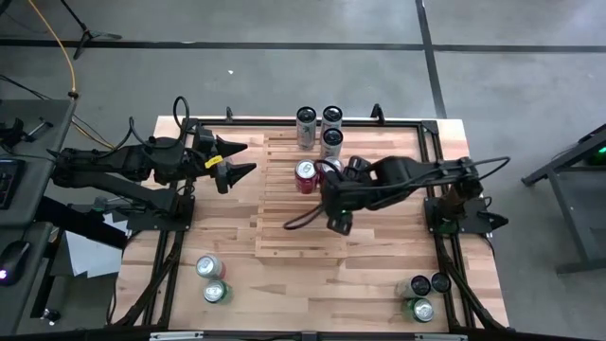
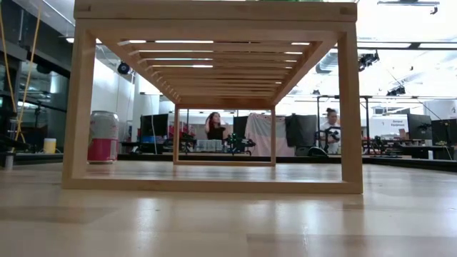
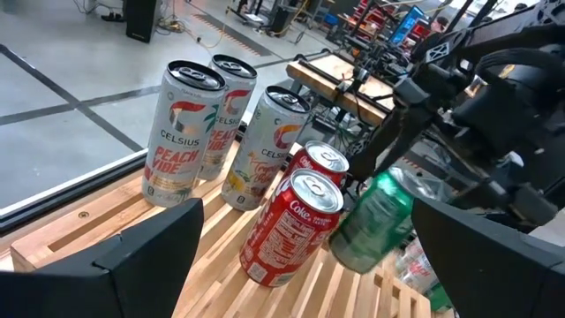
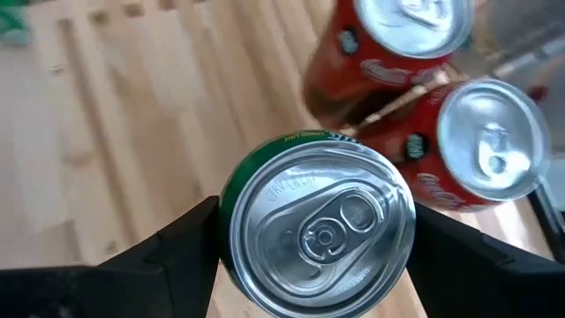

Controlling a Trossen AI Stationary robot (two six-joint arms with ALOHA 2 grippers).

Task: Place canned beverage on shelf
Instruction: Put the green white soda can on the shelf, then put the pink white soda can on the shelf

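The shelf [image 1: 284,237] is a pale slatted rack in the middle of the table. Three white Celsius cans [image 3: 190,128] and two red cola cans [image 3: 291,225] stand on its far part. My right gripper [image 1: 333,194] is over the shelf beside the red cans, shut on a green can [image 4: 322,230]. This can also shows in the left wrist view [image 3: 375,221]. In the high view the gripper hides it. My left gripper [image 1: 237,156] is open and empty, level, at the shelf's left edge. My right gripper pinches the green can's side wall just below its top rim [image 4: 225,221], one finger [image 4: 168,256] on each side. The fingers come from above, pointing down. The can hangs slightly tilted, close over the slats next to the red cans; whether its bottom touches them I cannot tell.
Two cans [image 1: 212,279] stand on the table near the front left, and three cans [image 1: 423,296] near the front right. A pink and white can [image 2: 103,137] shows just right of the shelf's near left leg in the low view. A black frame [image 1: 431,142] borders the table. People sit in the room behind.
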